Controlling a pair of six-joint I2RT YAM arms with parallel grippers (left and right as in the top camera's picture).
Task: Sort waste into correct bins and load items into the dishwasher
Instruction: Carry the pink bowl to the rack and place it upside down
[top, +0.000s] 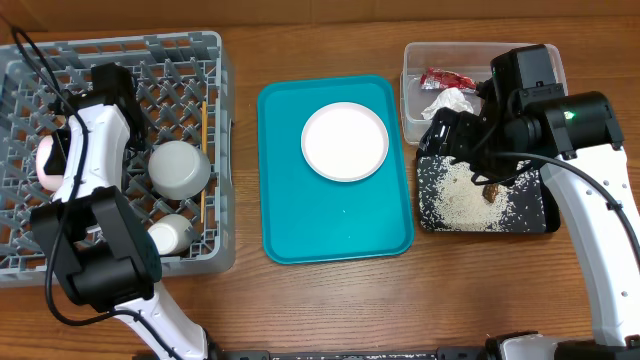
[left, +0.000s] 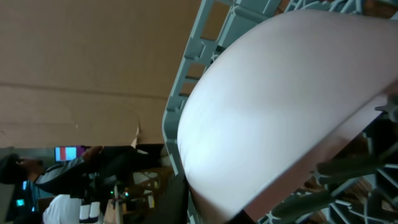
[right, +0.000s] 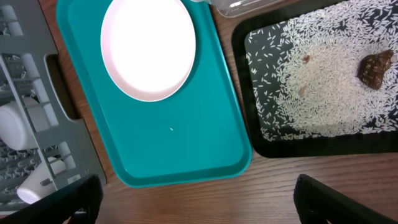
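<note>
The right claw stands wide, its 2 fingers far apart at the lower corners of the wrist view with nothing between them. It hangs above the table near the gap between the teal serving tray and the black tray, touching neither. The left claw is over the far left side of the dish rack, right against the white bowl. That bowl's smooth pale outer wall fills the left wrist view, tilted against the rack's wall. This claw is nearly shut, but I cannot tell whether it grips the bowl. In the rack I count 1 white bowl, 1 other white bowl near the right wall, and 1 small white cup lying on its side just below it. The wooden chopsticks show as a thin line along the rack's right side, partly hidden by the other white bowl, so I cannot tell 1 from 2. 1 round white plate lies flat on the upper half of the teal tray. The clear tub holds 1 red wrapper and 1 crumpled paper wad, touching each other. The black tray carries 1 brown lump and a scatter of white grains, too many to count.
</note>
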